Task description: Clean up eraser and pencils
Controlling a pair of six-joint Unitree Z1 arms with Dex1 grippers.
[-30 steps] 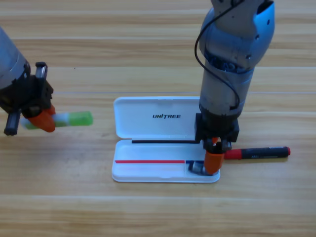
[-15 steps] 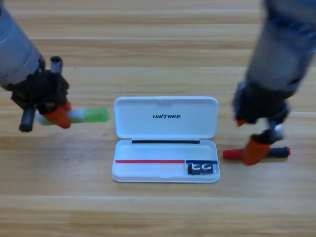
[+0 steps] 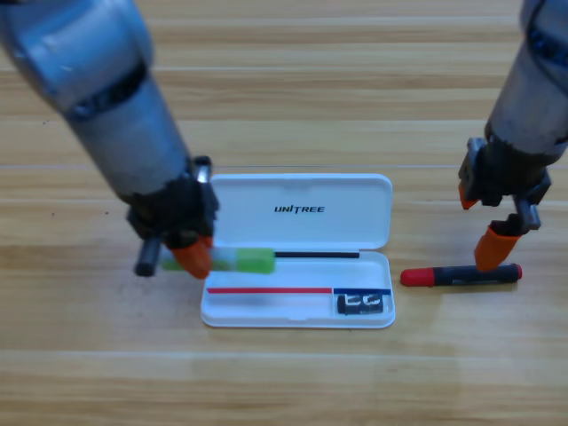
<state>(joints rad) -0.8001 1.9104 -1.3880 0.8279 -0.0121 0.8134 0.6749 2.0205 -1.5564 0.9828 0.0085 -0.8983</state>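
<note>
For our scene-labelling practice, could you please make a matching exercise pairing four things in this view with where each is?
Things:
1. eraser
2. green stick
3. red-and-black pen
4. right gripper

Places:
A. on the table, right of the case
B. above the pen's right end
C. in the case's lower right corner
D. at the case's left edge, held by the left gripper

Pairs: 1-C, 2-D, 3-A, 4-B

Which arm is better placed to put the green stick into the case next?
Left: its end effector grips the green stick over the case's left end. The right end effector is above the red-ended pen.
</note>
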